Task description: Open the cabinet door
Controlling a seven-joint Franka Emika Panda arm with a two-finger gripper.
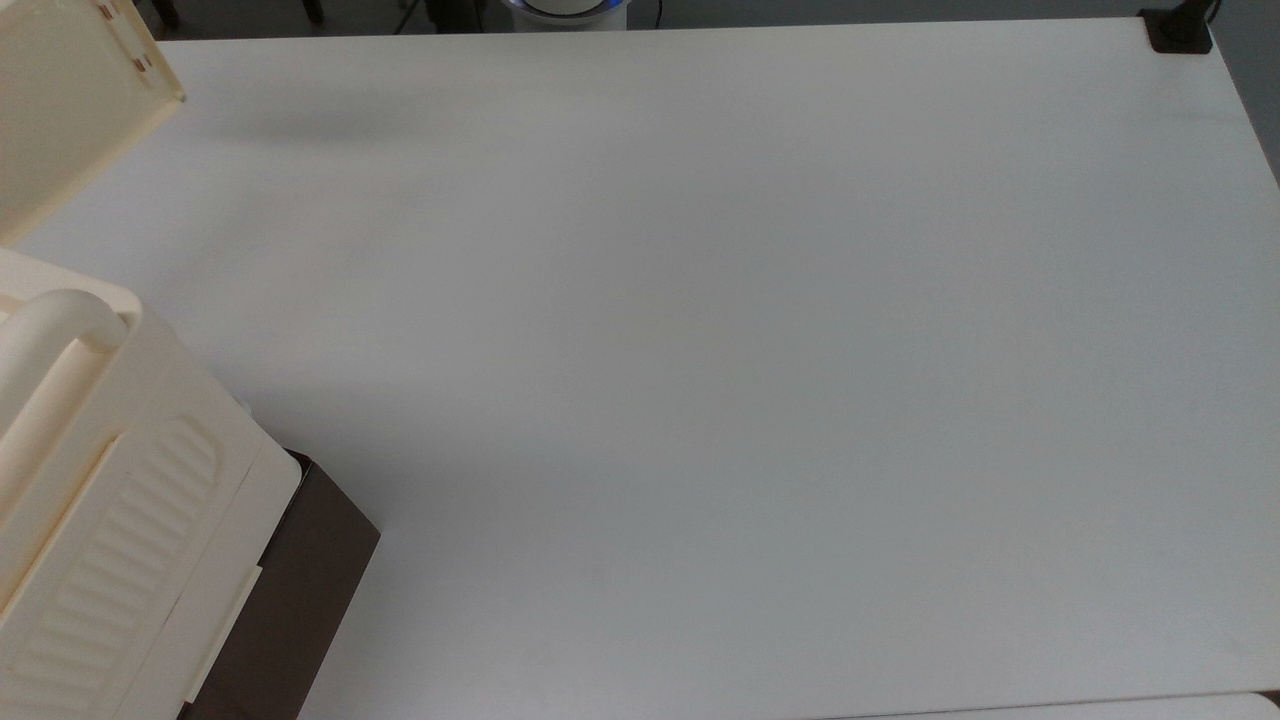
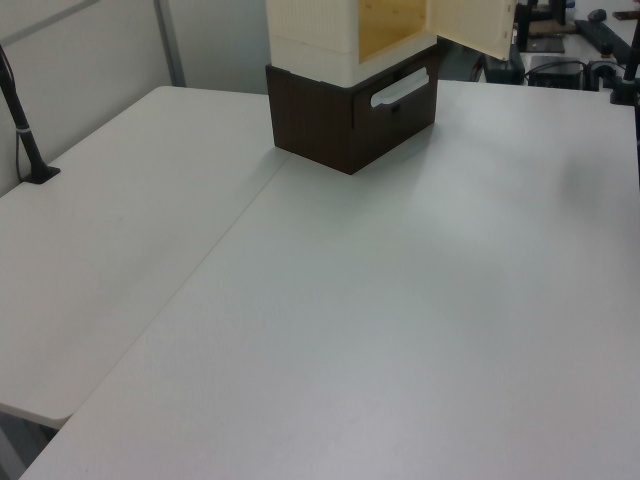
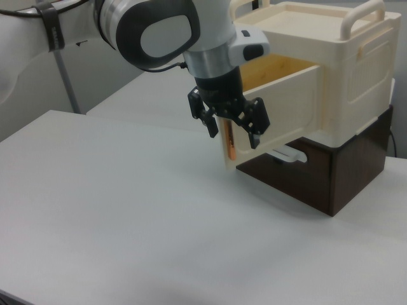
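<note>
Door (image 3: 280, 111) swung wide off cabinet (image 3: 346, 70), inside exposed, so I'd call task basically done. Gripper (image 3: 230, 127) at door's free edge; it's open, not clenched. Just back off.

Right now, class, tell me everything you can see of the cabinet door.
The cabinet door is a flat cream panel, plastic by its look, with rounded corners and a raised rim. It stands swung wide open, baring the yellowish wooden inside of the cabinet. Small brownish spots sit near its free edge in the top view. In the right view the gripper is at that free edge; whether it touches the door cannot be told.
</note>
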